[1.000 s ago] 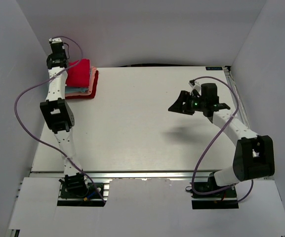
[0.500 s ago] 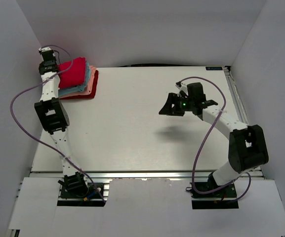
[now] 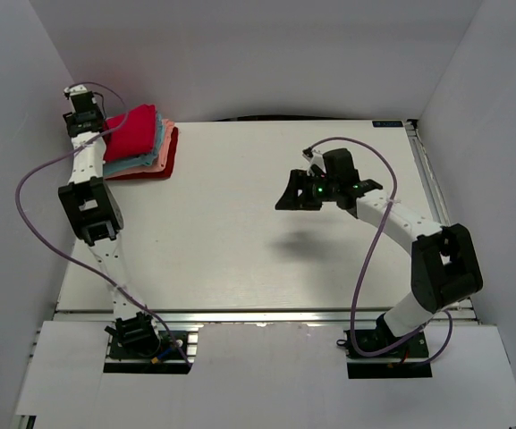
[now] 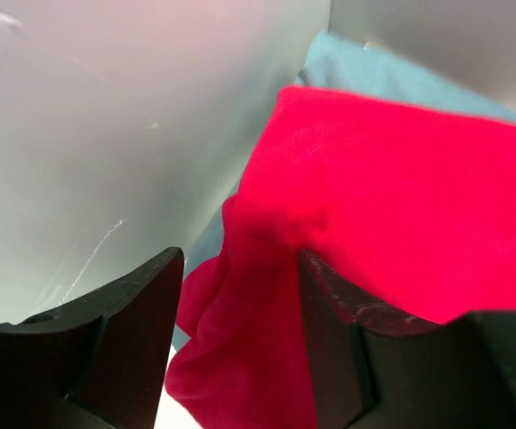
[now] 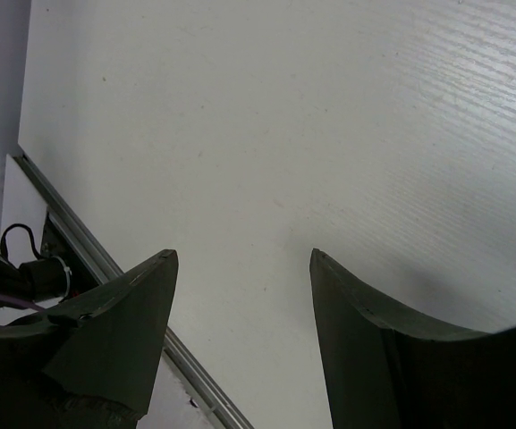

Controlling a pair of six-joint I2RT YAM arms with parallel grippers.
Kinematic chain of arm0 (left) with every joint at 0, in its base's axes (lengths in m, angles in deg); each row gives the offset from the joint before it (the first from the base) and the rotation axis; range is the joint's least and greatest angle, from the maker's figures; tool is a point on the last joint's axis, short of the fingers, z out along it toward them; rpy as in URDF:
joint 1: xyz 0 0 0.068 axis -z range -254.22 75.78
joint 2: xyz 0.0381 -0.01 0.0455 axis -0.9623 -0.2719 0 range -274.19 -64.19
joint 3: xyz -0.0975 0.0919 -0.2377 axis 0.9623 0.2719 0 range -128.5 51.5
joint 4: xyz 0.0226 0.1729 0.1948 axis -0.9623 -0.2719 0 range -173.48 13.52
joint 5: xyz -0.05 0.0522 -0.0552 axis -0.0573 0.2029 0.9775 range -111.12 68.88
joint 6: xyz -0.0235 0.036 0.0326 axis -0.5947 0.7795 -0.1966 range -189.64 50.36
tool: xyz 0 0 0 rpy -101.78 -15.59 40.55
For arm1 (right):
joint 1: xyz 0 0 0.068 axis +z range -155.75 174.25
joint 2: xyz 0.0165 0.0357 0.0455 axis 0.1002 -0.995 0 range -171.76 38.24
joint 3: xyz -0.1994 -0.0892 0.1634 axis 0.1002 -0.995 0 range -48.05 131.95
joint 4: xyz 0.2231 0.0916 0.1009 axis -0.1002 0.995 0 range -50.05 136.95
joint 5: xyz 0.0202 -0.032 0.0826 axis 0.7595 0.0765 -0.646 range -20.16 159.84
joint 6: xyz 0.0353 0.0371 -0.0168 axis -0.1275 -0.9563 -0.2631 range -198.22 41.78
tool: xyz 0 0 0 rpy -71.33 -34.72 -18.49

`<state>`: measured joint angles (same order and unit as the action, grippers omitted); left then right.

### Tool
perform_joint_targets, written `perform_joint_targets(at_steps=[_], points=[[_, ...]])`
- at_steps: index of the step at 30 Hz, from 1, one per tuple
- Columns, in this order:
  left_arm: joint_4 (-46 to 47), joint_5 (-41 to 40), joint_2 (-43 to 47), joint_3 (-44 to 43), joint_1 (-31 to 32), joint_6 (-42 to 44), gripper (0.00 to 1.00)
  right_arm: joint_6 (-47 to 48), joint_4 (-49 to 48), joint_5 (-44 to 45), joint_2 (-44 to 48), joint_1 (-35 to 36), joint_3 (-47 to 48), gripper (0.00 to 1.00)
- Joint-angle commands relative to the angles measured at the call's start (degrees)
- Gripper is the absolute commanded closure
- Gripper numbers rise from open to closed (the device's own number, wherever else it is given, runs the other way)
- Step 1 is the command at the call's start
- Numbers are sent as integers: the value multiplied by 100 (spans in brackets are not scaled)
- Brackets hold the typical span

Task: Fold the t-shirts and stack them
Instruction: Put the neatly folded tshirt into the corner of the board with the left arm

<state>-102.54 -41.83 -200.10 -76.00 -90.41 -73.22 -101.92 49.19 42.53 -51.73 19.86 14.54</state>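
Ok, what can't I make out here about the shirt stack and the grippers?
- Left wrist view: the left gripper's fingers and the frame edges cut off the red shirt; only a corner of the light blue shirt shows.
- Top view: the stack's lower layers are thin edges under the red shirt, too small to count; the left arm overlaps its left edge.
- Right wrist view: past the right gripper the table, its rail and a wall show; no stack.

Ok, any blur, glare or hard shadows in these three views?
Top external: sharp, evenly lit, one soft shadow on the table. Left wrist: the red t-shirt is close and slightly soft, left fingers dark. Right wrist: table grain crisp, right fingers underexposed.
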Motion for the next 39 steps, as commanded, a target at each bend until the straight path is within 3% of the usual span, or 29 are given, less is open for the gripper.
perform_joint_targets(at_steps=[1, 6, 12, 14, 18, 25, 39], points=[[584, 181, 1067, 59, -34, -222, 35, -64, -36, 77, -64, 111, 254, 33], [708, 874, 1550, 15, -25, -635, 31, -64, 8, 147, -20, 182, 324, 32], [207, 1736, 1885, 128, -8, -1171, 34, -20, 87, 252, 103, 191, 351, 32], [75, 2349, 2025, 479, -7, -1505, 41, -29, 79, 279, 181, 190, 324, 32], [469, 3107, 2227, 1419, 142, -1989, 42, -90, 0, 253, 322, 199, 166, 32], [954, 3047, 2034, 2168, 274, -2279, 43, -38, 70, 358, 560, 191, -18, 32], [427, 2546, 1225, 2063, 792, -1937, 45, -3, 35, 323, 595, 191, -1, 32]])
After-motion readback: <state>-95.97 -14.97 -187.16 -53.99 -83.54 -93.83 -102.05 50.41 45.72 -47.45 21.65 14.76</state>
